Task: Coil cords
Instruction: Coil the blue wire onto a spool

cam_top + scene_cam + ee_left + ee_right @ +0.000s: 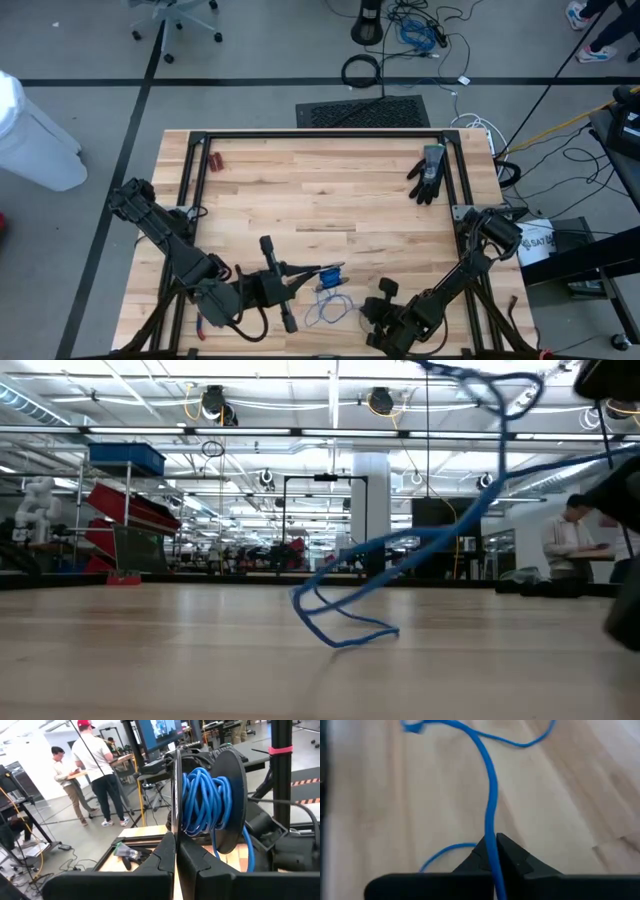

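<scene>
cords: blue cable pinched in right gripper near table front; left gripper jaws closed on spool's disc.

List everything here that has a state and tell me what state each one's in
left gripper: shut on the spool's flange.
spool: held on edge, partly wound.
right gripper: shut on the blue cable.
blue cable: loose loops on the table.
black glove: lying flat, untouched.

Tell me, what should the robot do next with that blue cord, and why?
Probably carry the pinched cord toward the spool. The right gripper is shut on the blue cord, the left gripper grips the spool's flange, and slack loops lie on the table.
</scene>
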Action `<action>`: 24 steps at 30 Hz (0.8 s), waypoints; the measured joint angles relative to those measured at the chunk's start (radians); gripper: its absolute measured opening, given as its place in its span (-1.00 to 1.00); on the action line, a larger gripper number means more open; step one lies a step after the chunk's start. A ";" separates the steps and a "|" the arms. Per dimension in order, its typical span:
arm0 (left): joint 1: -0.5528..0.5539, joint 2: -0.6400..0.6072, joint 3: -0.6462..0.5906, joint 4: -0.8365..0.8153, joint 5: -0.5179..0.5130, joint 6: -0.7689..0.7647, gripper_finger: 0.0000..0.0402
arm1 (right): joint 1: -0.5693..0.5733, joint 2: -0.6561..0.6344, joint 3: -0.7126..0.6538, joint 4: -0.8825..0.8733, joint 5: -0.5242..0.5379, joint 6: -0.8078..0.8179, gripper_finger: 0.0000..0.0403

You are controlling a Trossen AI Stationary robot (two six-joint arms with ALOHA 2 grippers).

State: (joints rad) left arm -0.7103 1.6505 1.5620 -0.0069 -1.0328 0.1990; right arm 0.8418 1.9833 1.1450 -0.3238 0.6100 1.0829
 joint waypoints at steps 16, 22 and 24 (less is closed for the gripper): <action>0.010 0.000 0.001 -0.020 -0.001 -0.015 -0.97 | 0.036 -0.194 0.068 0.483 0.135 -0.377 -0.88; 0.008 0.000 0.001 -0.021 -0.001 -0.036 -0.97 | -0.013 -0.188 0.189 0.432 0.145 -0.549 -0.88; 0.007 0.000 0.001 -0.014 -0.001 -0.036 -0.97 | -0.039 -0.188 0.213 0.388 0.143 -0.548 -0.88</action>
State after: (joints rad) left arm -0.7036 1.6505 1.5631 -0.0205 -1.0340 0.1627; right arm 0.8025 1.7954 1.3582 0.0642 0.7528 0.5349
